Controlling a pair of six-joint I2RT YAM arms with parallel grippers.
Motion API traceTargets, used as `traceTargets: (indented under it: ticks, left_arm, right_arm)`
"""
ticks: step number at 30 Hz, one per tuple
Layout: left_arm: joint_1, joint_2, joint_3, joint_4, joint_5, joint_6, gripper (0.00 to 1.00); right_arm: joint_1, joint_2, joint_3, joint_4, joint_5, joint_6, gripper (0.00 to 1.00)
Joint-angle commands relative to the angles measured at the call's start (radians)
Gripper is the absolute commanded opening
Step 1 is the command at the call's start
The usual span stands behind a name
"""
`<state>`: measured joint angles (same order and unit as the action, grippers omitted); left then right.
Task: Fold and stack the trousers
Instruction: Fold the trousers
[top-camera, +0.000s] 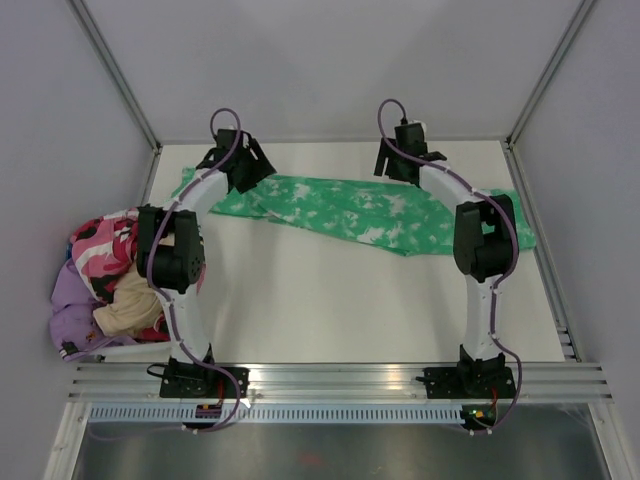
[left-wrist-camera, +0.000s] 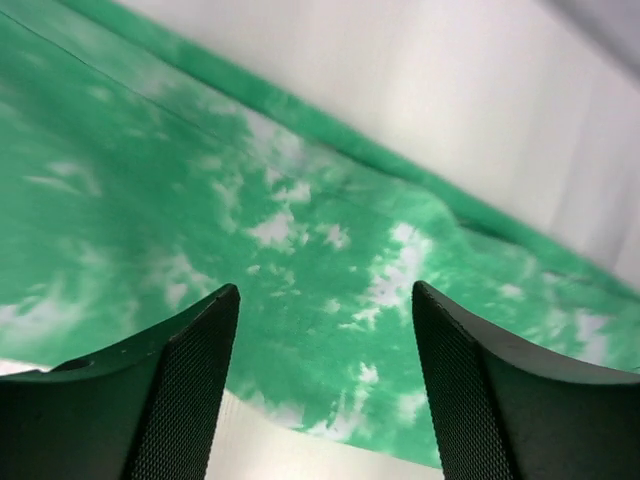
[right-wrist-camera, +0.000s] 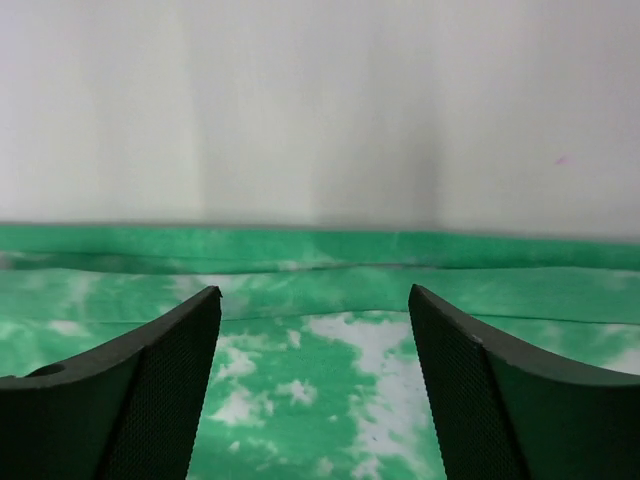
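**Trousers laid out, folds still to go**

The trousers (top-camera: 350, 212) lie stretched along the far side of the table (top-camera: 330, 300), not folded small or stacked yet. The left gripper (left-wrist-camera: 325, 292) and right gripper (right-wrist-camera: 315, 292) hover over them, jaws wide, holding nothing.

Overhead view bright, even, diffuse; white table (top-camera: 330, 300) and walls (top-camera: 330, 60) slightly washed out; no hard glare; shadows faint, soft-edged. Left wrist view: trousers (left-wrist-camera: 200, 220) soft near lens; wall beyond blurred, streaky, perhaps motion smear; mesh texture on dark left gripper fingers (left-wrist-camera: 180, 400) still readable. Right wrist view: wall hazy with faint vertical shading bands; fabric moderately sharp.
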<state>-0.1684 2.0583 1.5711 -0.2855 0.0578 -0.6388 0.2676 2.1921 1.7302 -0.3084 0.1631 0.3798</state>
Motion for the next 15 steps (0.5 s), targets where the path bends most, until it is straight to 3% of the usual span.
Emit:
traceTargets:
  ticks: [1, 7, 11, 15]
  left_arm:
    - [0.096, -0.127, 0.046, -0.023, -0.004, -0.093, 0.77]
    - [0.206, -0.116, 0.086, -0.105, -0.082, -0.108, 0.83]
    - [0.306, -0.089, 0.066, -0.126, 0.015, -0.243, 0.85]
    - [0.345, -0.075, 0.053, -0.136, -0.001, -0.291, 0.88]
  right_arm:
    - [-0.076, -0.164, 0.077, -0.011, -0.054, 0.034, 0.83]
    - [-0.348, -0.301, -0.092, -0.084, -0.077, 0.094, 0.88]
    - [-0.453, -0.386, -0.25, -0.139, 0.047, 0.106, 0.89]
    - [-0.495, -0.466, -0.363, -0.124, 0.058, 0.129, 0.89]
